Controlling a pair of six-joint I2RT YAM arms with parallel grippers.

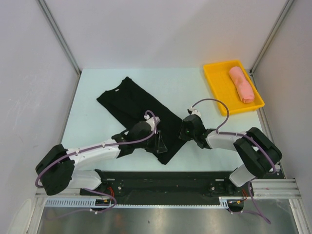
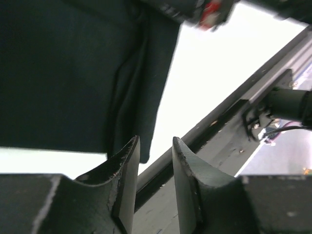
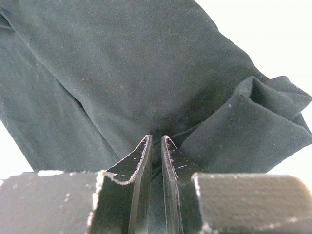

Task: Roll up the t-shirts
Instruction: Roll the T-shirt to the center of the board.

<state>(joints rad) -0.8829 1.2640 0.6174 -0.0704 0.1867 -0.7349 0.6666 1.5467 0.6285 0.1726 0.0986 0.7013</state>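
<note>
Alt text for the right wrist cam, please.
Right fingers, nearly shut, pinch the edge of a black shirt, a thick fold bunching up beside them on the right. The rest lies flat on a white table.

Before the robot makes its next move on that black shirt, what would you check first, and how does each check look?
1. Does the right gripper hold the black t-shirt? Ok: jaws nearly closed on a raised fold.
2. Does the left gripper hold cloth? Not ok: jaws open, nothing between, the shirt's edge just beyond.
3. Is the shirt folded into a strip? Ok: a long narrow band on the table.
4. Are all layers pinched? Cannot tell.
5. Is the pink roll out of the way? Ok: it lies in the yellow tray, apart from both arms.
</note>
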